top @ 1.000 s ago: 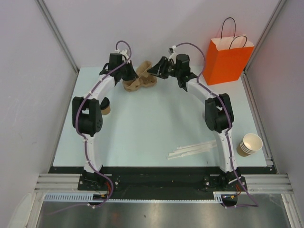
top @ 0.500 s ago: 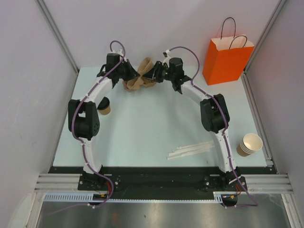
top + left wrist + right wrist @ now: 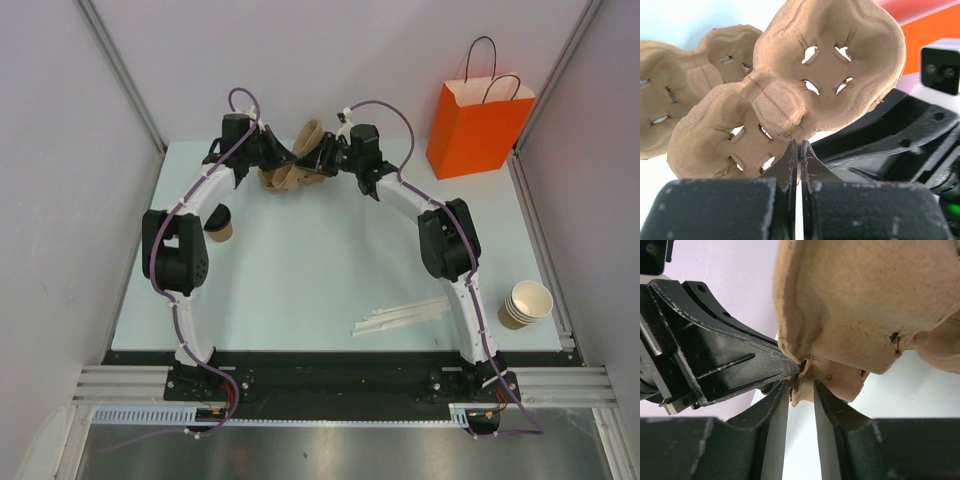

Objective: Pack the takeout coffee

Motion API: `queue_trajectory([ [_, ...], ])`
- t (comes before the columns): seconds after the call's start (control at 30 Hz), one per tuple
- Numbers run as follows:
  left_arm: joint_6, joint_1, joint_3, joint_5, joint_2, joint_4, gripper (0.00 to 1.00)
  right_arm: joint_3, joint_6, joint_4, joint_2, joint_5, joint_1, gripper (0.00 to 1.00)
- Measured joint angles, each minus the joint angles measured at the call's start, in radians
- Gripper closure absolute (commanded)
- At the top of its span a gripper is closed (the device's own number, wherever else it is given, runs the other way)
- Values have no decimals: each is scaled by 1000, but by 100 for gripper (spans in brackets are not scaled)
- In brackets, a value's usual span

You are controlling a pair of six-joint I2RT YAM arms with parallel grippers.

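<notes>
The takeout coffee (image 3: 221,226), a small tan cup with a black lid, stands upright on the table beside my left arm, apart from both grippers. My left gripper (image 3: 291,158) (image 3: 799,145) is shut on the edge of a brown pulp cup carrier (image 3: 308,137) (image 3: 830,50) held tilted above the table at the back. My right gripper (image 3: 320,160) (image 3: 801,385) meets it from the right, its jaws narrow on a rim flap of the same carrier (image 3: 865,300). The orange bag (image 3: 478,127) stands at the back right.
A second pulp carrier (image 3: 279,181) (image 3: 670,100) lies on the table under the raised one. A stack of lidless paper cups (image 3: 526,303) lies at the right edge. White straws (image 3: 400,318) lie near the front. Grey walls enclose three sides.
My right gripper has moved left onto the carrier's rim. The carrier has risen and tilted up between both grippers. My left arm has shifted slightly left.
</notes>
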Motion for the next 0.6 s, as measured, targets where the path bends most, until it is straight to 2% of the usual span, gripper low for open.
queue_trajectory([
  [0.2, -15, 3, -3, 19, 0, 18, 100, -5, 6, 18, 1, -4, 2, 85],
  [0.33, -19, 5, -10, 32, 0, 41, 100, -9, 21, 41, 1, -11, 2, 100],
  [0.6, -33, 7, -27, 53, -1, 63, 100, -30, 63, 74, 2, -32, -6, 100],
])
